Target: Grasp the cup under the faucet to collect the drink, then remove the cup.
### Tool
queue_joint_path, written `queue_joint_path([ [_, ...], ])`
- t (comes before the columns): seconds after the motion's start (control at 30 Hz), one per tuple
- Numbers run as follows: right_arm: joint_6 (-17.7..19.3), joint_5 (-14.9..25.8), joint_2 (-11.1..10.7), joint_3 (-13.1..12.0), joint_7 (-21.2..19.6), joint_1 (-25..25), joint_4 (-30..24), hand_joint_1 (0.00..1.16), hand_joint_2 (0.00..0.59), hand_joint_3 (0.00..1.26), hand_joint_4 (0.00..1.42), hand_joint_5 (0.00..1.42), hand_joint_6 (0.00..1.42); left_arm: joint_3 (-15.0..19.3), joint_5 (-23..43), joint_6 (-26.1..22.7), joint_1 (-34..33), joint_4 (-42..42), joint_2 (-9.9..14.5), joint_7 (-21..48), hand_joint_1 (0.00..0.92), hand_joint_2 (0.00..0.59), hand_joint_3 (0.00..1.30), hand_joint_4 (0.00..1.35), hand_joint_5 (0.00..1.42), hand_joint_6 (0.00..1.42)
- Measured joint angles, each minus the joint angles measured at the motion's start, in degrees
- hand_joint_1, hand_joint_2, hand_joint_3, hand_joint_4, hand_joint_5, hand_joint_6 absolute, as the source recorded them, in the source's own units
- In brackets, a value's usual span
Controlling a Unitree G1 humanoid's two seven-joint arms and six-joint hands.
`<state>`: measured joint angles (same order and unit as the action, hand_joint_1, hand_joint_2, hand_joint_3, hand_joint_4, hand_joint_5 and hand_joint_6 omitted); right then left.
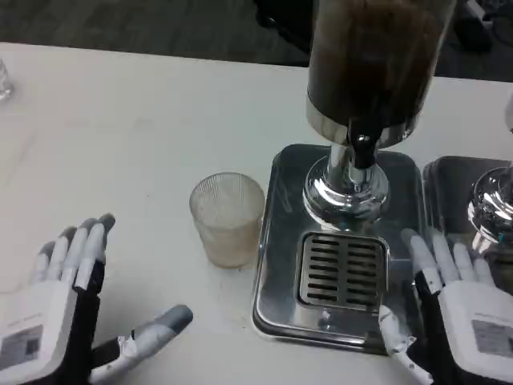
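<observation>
While both hands lie open and empty, the cup [228, 218] stands upright on the worktop [120, 128], just left of the dispenser [365, 96] base tray [276, 241]. Left hand [64, 309] sits near-left, well apart from it. Right hand [449, 309] rests at the tray's right edge beside the drip grate [342, 270].
</observation>
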<state>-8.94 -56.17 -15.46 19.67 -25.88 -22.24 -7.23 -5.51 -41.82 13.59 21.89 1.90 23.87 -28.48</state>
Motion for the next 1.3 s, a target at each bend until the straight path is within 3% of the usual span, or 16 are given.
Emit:
queue_joint_path([
  [0.1,-0.5,-0.9,1.3,0.5,-0.5,-0.2,0.0,0.12,0.522,0.05,0.0,0.0,0.0,0.4,3.0,4.2,-5.8,6.9,1.1,0.0,0.0,0.0,0.0,0.0,0.0,0.0],
  [0.27,-0.6,-1.1,1.7,1.0,-0.9,-0.2,0.0,0.13,0.522,0.05,0.0,0.0,0.0,0.1,7.8,11.0,-15.9,20.3,1.4,0.6,0.0,0.0,0.0,0.0,0.0,0.0],
  [0.4,-0.7,-1.2,1.9,1.4,-1.1,0.2,0.0,0.13,0.522,0.05,0.0,0.0,0.0,-1.9,9.6,16.2,-24.1,32.5,1.3,2.6,0.0,0.0,0.0,0.0,0.0,0.0],
  [0.47,-0.7,-1.2,2.0,1.4,-1.2,0.2,0.0,0.13,0.522,0.05,0.0,0.0,0.0,-2.7,9.8,18.4,-27.2,37.0,0.8,2.6,0.0,0.0,0.0,0.0,0.0,0.0],
  [0.6,-0.9,-1.2,1.9,1.6,-1.2,0.0,-0.1,0.14,0.522,0.05,0.0,0.0,0.0,-5.8,9.7,21.4,-34.2,47.6,-1.1,2.3,0.097,0.004,0.0,0.0,0.0,0.0],
  [0.97,-2.5,-2.6,2.0,1.6,-1.0,-2.3,-3.6,0.14,0.522,0.05,0.0,0.0,0.0,-11.1,7.5,26.3,-42.1,59.0,-3.0,-2.4,0.188,0.004,0.0,0.0,0.0,0.0],
  [1.3,-3.7,-3.3,2.2,1.6,0.1,-4.7,-6.9,0.14,0.522,0.06,0.0,0.0,0.0,-11.3,8.0,28.9,-43.4,62.5,-5.3,-6.9,0.26,0.007,0.0,0.0,0.06,0.03],
])
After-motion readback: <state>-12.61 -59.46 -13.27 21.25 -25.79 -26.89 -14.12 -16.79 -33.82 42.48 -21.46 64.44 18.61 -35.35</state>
